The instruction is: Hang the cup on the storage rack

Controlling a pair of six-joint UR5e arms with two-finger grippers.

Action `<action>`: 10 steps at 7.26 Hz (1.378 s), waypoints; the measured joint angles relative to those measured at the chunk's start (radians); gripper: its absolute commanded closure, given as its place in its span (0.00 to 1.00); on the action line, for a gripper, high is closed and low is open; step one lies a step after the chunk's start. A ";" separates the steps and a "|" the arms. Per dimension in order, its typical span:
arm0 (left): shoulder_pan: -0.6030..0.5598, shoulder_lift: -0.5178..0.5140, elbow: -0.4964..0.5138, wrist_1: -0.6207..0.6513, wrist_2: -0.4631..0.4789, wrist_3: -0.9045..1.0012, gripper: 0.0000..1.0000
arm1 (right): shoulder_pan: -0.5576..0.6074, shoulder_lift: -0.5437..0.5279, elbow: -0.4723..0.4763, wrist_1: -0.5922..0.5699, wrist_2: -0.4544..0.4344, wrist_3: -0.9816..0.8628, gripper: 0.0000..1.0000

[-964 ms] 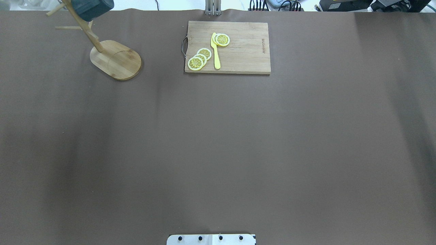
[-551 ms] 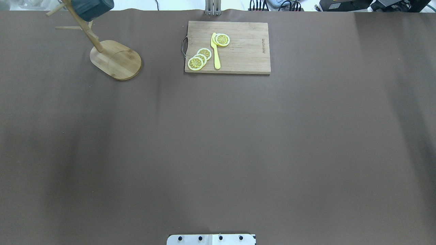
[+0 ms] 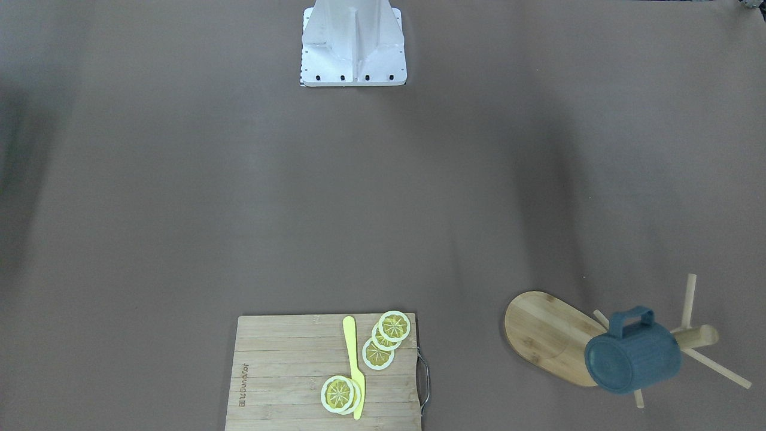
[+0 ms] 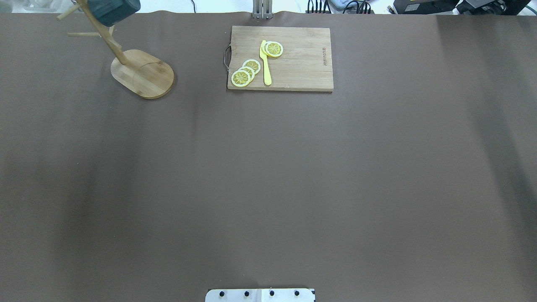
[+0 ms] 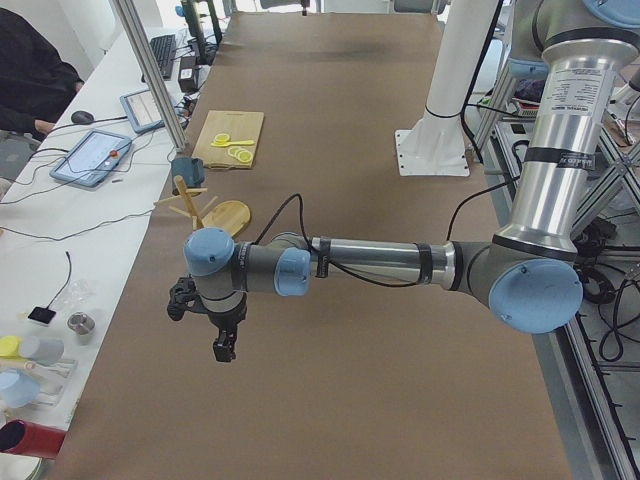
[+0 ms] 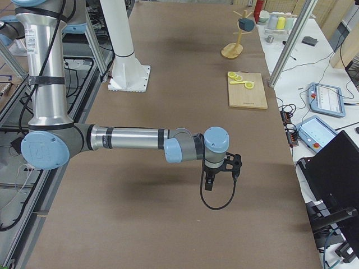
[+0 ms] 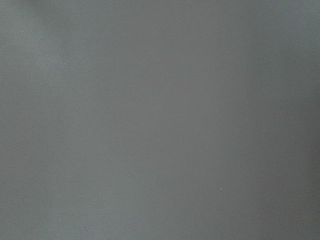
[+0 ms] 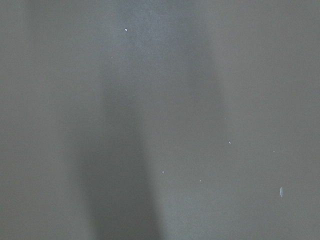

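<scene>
Two side views alone are showing left tool (image 5: 222,350) and right tool (image 6: 208,184), both empty, open or closed can't tell; front view is showing cup (image 3: 633,359) hanging on storage rack (image 3: 547,335).

brown-covered table (image 4: 268,167), white side bench (image 5: 95,225) with tablets (image 5: 92,155), aluminium post (image 5: 150,70), soft shadows across the cover

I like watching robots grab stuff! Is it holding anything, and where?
Nothing seems held: the cup hangs on the storage rack, far from the left gripper and the right gripper, which both look empty.
</scene>
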State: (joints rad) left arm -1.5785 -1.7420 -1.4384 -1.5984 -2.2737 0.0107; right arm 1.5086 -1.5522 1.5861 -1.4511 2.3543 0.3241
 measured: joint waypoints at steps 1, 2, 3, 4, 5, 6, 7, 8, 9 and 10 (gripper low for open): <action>0.000 0.000 0.002 0.000 -0.001 0.000 0.02 | -0.001 -0.002 0.027 -0.038 -0.009 -0.003 0.00; 0.000 0.000 0.004 0.000 -0.001 0.001 0.02 | -0.002 -0.004 0.036 -0.055 -0.009 -0.007 0.00; 0.001 -0.001 0.005 0.000 -0.001 0.001 0.02 | -0.002 -0.005 0.040 -0.062 -0.004 -0.009 0.00; 0.001 -0.001 0.006 0.000 -0.002 0.001 0.02 | -0.002 -0.006 0.043 -0.064 -0.001 -0.009 0.00; 0.001 -0.001 0.007 0.000 -0.002 0.000 0.02 | -0.002 -0.008 0.046 -0.064 0.001 -0.009 0.00; 0.001 -0.001 0.007 0.000 -0.003 0.000 0.02 | -0.002 -0.009 0.048 -0.063 0.002 -0.009 0.00; 0.001 -0.001 0.007 0.000 -0.003 0.000 0.02 | -0.002 -0.009 0.050 -0.062 0.002 -0.008 0.00; 0.001 -0.001 0.007 0.000 -0.003 0.000 0.02 | -0.002 -0.009 0.050 -0.061 0.002 -0.008 0.00; 0.002 -0.001 0.008 0.000 -0.003 0.000 0.02 | -0.002 -0.009 0.051 -0.060 0.002 -0.008 0.00; 0.002 -0.001 0.008 0.000 -0.003 0.000 0.02 | -0.002 -0.009 0.051 -0.060 0.002 -0.008 0.00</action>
